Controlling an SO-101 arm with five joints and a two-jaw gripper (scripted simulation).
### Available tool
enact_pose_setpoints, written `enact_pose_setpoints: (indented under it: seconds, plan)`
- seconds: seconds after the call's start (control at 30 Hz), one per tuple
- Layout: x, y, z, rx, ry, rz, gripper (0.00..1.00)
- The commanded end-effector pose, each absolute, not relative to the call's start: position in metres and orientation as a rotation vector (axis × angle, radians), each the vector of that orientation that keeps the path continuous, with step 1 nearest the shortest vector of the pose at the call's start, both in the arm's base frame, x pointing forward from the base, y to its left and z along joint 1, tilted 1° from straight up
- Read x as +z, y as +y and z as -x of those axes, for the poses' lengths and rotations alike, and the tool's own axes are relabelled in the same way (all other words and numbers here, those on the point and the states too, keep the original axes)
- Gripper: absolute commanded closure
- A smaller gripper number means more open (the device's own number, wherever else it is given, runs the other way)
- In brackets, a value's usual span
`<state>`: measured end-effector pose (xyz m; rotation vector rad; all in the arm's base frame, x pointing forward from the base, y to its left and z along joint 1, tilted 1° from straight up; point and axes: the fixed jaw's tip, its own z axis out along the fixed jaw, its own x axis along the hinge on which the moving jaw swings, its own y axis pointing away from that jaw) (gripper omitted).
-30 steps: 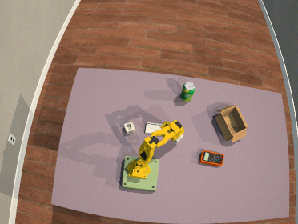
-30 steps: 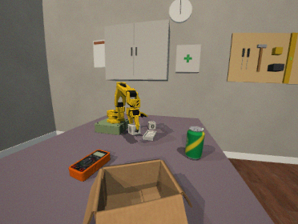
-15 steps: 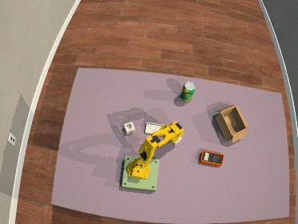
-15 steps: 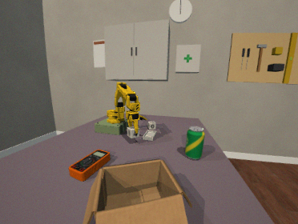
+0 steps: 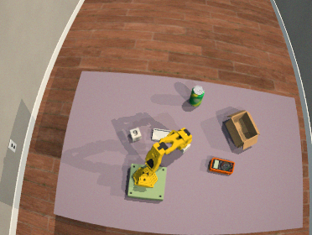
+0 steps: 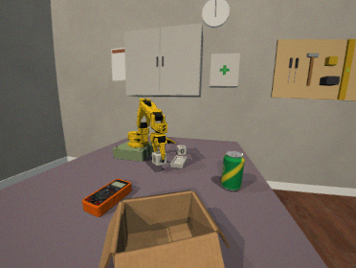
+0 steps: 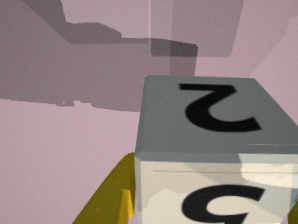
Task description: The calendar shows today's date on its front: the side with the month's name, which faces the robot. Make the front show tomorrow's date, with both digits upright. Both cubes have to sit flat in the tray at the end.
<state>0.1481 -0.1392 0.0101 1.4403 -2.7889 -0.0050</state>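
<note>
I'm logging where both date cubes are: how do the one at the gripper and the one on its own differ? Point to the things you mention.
The cube at the gripper (image 5: 187,148) (image 6: 157,159) (image 7: 215,120) is between the fingers; the lone cube (image 5: 134,134) (image 6: 181,150) stands away from them. The cube at the gripper shows a 2 and a 5 to the wrist view; the lone cube shows a 9-like digit on top. Both are white with black digits, outside the tray (image 5: 160,134) (image 6: 178,162).

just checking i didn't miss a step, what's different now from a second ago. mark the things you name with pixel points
The held cube (image 5: 186,148) (image 6: 156,159) (image 7: 200,142) has come down a little toward the table (image 5: 252,197) (image 6: 48,215), still in the closed jaws; nothing was visibly taken or let go. The other cube (image 5: 134,134) (image 6: 181,150) and the tray (image 5: 159,135) (image 6: 178,162) stayed put.
</note>
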Motion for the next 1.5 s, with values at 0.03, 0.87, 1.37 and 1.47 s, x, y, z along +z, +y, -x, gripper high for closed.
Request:
enact_pose_setpoints:
  seconds: [0.03,0.87,1.37,1.47]
  plan:
    - [0.003,-0.137,-0.144,-0.043,-2.782,-1.438,1.0]
    - [-0.006,-0.137,-0.144,-0.043,-2.782,-1.438,1.0]
    - [-0.012,-0.137,-0.144,-0.043,-2.782,-1.438,1.0]
    - [-0.012,-0.137,-0.144,-0.043,-2.782,-1.438,1.0]
